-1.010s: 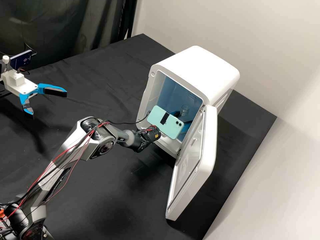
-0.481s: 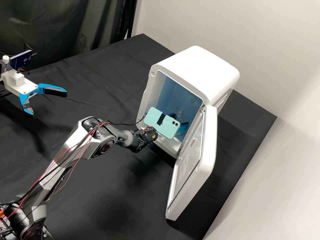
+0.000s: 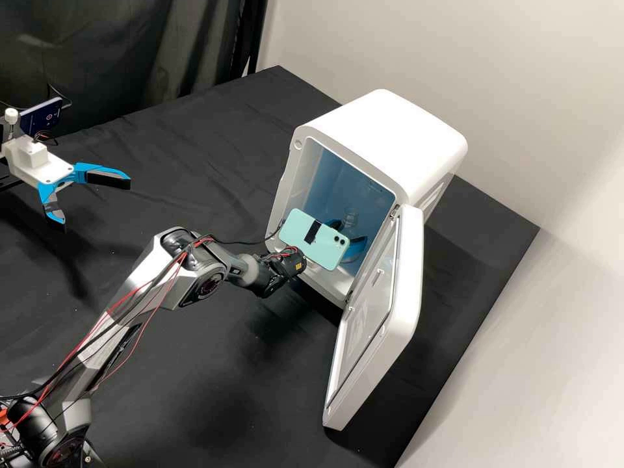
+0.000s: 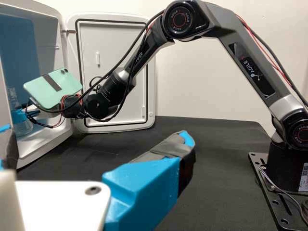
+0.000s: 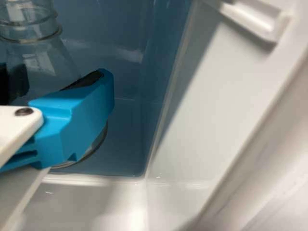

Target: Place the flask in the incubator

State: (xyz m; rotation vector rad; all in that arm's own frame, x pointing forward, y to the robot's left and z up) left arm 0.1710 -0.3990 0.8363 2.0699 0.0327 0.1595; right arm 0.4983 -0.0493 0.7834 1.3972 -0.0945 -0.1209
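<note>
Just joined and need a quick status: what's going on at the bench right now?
The right arm is reaching into the incubator, whose door hangs wide open. The right tool is closed on the flask, which sits upright and low in the blue chamber. Its base is at or just above the floor, so it is placed or nearly placed but not released. The left tool hovers open over the far side of the bench, holding nothing.
</note>
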